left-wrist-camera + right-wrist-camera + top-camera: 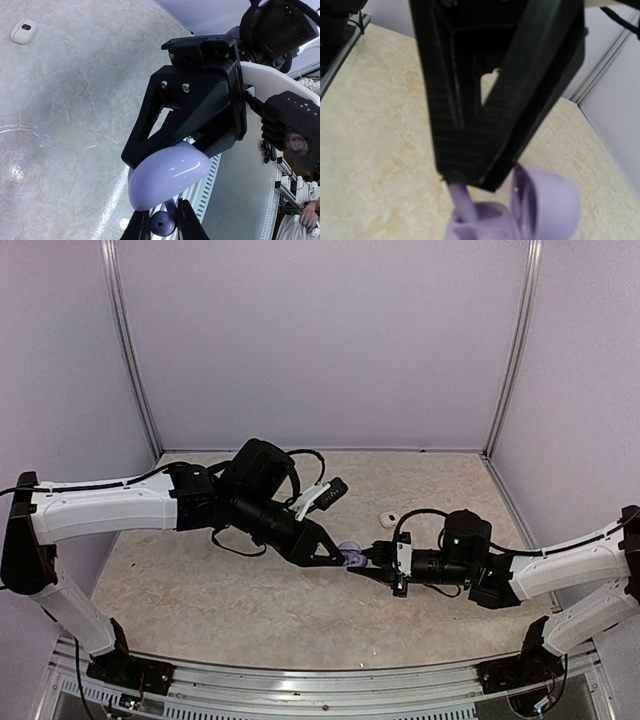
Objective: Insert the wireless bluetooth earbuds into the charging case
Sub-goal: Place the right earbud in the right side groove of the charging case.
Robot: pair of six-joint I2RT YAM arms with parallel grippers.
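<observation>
Left gripper (341, 558) is clamped on 1 lilac earbud (161, 223). Right gripper (366, 560) is closed around the lilac charging case (167, 177). Both are aloft mid-table, tips nearly touching. Bud judged light, glossy, slip-prone; pinch its rounded body, leaving the stem free. White case (388, 520) lies near; table (250, 610) edges well apart.
</observation>
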